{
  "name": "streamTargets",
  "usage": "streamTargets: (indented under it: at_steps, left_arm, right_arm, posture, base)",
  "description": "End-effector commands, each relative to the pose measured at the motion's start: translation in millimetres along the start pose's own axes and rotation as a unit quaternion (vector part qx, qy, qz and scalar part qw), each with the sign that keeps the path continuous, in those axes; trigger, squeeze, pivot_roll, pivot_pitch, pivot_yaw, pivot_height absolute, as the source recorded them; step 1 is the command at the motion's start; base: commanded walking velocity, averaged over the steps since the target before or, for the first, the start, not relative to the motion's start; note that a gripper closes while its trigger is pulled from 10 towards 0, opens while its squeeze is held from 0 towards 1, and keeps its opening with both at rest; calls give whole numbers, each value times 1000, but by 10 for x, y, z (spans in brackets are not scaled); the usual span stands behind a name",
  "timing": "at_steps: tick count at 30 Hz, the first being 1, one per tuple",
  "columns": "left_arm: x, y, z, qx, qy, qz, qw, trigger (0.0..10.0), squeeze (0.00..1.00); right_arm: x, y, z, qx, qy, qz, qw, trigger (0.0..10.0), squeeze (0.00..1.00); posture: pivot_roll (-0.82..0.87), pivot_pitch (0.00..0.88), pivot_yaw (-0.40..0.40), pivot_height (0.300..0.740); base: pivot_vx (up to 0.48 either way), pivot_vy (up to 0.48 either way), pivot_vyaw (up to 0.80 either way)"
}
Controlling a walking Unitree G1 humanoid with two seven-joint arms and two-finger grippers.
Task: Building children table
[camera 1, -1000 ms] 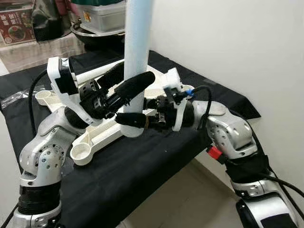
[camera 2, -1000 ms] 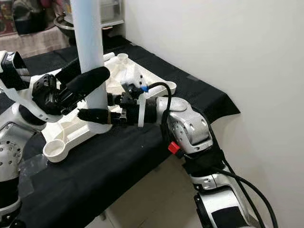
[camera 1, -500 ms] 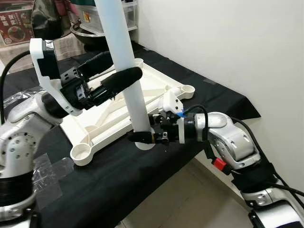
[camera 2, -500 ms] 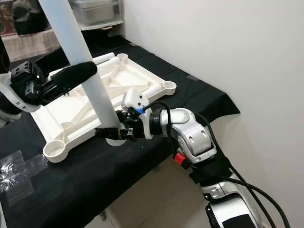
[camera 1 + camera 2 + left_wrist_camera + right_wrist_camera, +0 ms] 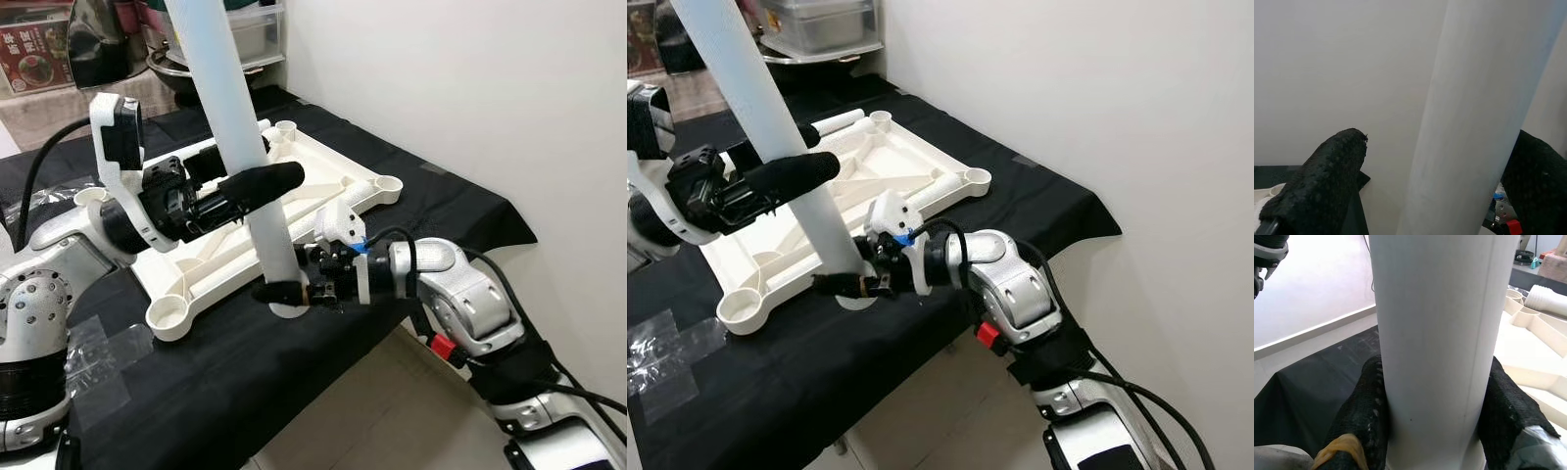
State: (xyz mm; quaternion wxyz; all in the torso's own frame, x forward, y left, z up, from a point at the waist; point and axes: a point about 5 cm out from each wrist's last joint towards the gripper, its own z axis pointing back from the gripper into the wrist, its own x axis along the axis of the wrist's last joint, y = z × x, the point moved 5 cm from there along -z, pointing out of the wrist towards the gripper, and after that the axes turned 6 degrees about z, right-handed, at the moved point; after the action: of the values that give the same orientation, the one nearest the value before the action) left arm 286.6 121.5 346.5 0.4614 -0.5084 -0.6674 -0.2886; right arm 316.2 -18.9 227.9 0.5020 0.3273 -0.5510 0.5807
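Left eye view: a white table top [image 5: 294,181] lies upside down on a black cloth [image 5: 245,362]. A pale table leg [image 5: 235,147] is held tilted in the air. The left gripper [image 5: 240,181] is open around the leg halfway up; the right gripper [image 5: 284,292] pinches its foot.

Right eye view: a strip of clear tape [image 5: 661,367] sticks to the cloth near the robot's left side.

Left wrist view: black fingers [image 5: 1327,176] sit on either side of the leg, against a plain wall.

Right wrist view: both fingers [image 5: 1364,416] press tight on the leg.
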Motion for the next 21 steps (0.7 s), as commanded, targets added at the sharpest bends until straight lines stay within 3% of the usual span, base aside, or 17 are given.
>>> streamTargets:
  at_steps: [1,2,6,19,20,21]
  left_arm:
    - [0,-22,-20,-9,-1,7,1000,4549,0]
    - [-11,-23,-21,-10,7,6,1000,0,0]
    - [-23,-28,-1,-13,28,1,1000,0,0]
    - [22,-51,5,-15,28,-3,999,0,0]
    - [28,-50,5,-14,27,-5,1000,0,0]
    - [31,-46,0,-12,26,-8,1000,0,0]
  right_arm:
    - [17,57,-25,10,-3,13,1000,0,0]
    - [17,53,-26,9,-3,13,1000,0,0]
    - [11,34,-22,3,-2,10,1000,0,0]
    - [32,-12,-38,-12,-11,6,1000,0,0]
    - [49,-42,-38,-24,-17,6,1000,5922,0]
    - [92,-59,-37,-29,-34,-8,999,10000,0]
  posture:
    - [-5,87,-14,740]
    - [-5,89,-13,740]
    - [-1,92,-11,740]
    - [2,94,-12,740]
    - [3,94,-12,740]
    - [3,94,-12,740]
  base:
    - [0,0,0]
    - [0,0,0]
    - [0,0,0]
    - [0,0,0]
    - [0,0,0]
    - [0,0,0]
